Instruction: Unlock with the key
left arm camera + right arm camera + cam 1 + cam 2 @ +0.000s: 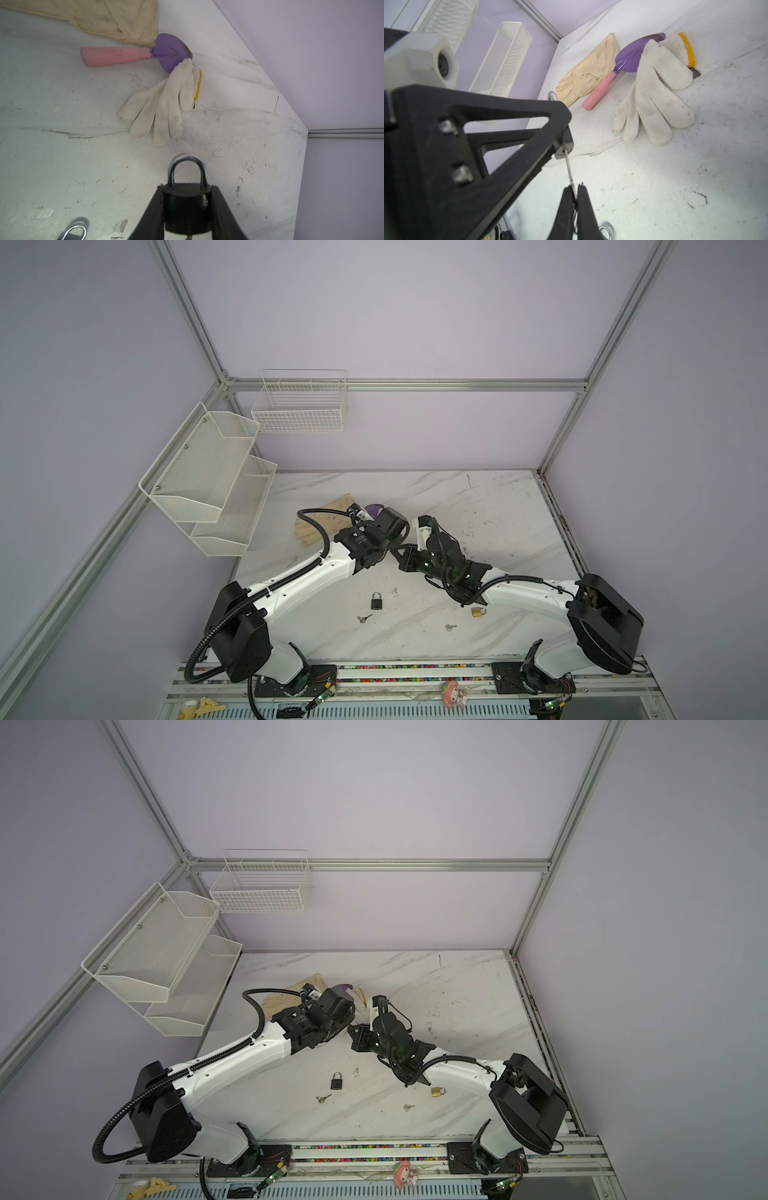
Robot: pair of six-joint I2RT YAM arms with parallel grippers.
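Robotics test cell: aluminium-profile frame (415,385) and lilac panels (415,302) enclose the worktop (498,510); left arm (307,576) and right arm (528,593) bolted along its front edge.

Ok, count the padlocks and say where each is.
3. The held black padlock is clamped in the left gripper; a loose black padlock lies on the table toward the front; a brass padlock lies right of it. Arms may hide more.

Overhead pair facing table (498,510), wrist views close
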